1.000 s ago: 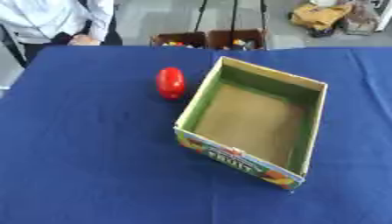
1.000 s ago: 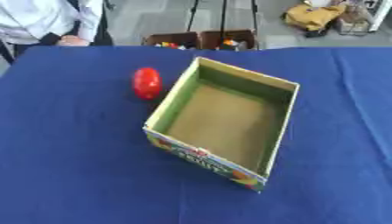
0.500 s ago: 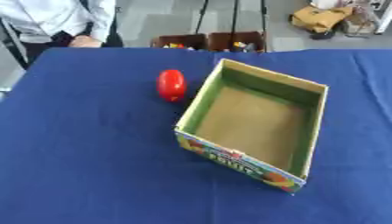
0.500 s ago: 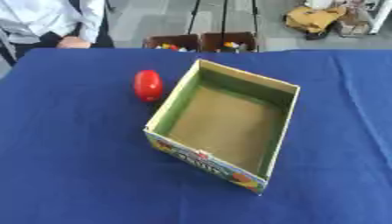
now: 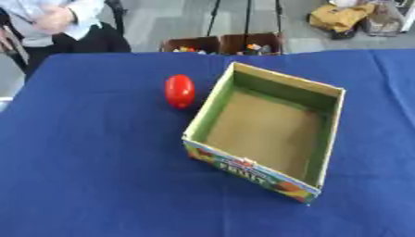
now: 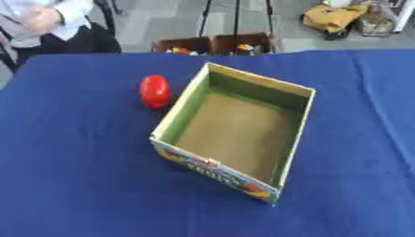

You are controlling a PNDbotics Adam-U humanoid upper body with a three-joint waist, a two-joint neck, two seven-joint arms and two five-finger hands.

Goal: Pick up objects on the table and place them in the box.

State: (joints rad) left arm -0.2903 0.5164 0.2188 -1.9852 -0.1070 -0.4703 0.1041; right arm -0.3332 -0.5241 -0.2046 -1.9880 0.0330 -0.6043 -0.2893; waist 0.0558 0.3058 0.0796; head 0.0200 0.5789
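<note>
Neither hand has come into sight, so their state can't be told, and the red egg-shaped object [image 5: 179, 90] lies on the blue counter [image 5: 89, 176] just left of the empty box [image 5: 267, 132], awaiting a reach and grasp.

A blue surface [image 5: 89, 176] holds an open box [image 5: 327, 134] and a red egg-shaped thing [image 5: 179, 91] just beside its left wall.
</note>
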